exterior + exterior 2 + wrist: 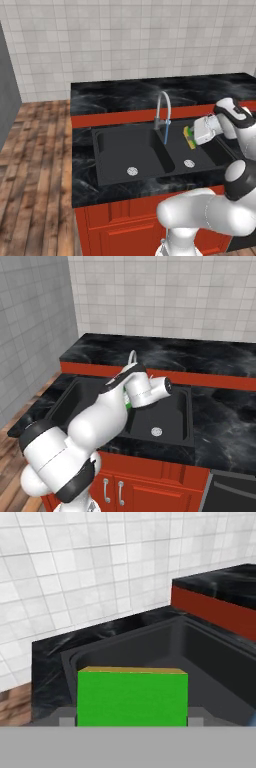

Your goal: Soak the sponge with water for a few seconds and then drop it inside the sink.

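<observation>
My gripper [190, 137] is shut on the sponge [188, 136], a small yellow block with a green layer, and holds it in the air over the narrower right basin of the matte black sink [120, 150]. The water [166, 133], a thin light-blue streak, falls from the faucet spout just left of the sponge, a small gap apart. In the hand view the sponge's green face [132, 696] with a yellow top edge sits between the fingers [67, 719], and the sink basin [210, 657] lies beyond it. In the right base view a green sliver of the sponge [127, 401] peeks out beside the arm.
The curved grey faucet [163, 106] stands behind the divider between the two basins. Glossy black marbled countertop [125, 95] surrounds the sink, above red cabinets [120, 227]. A white tiled wall [130, 40] rises behind. Round silver drains [132, 171] lie in each basin.
</observation>
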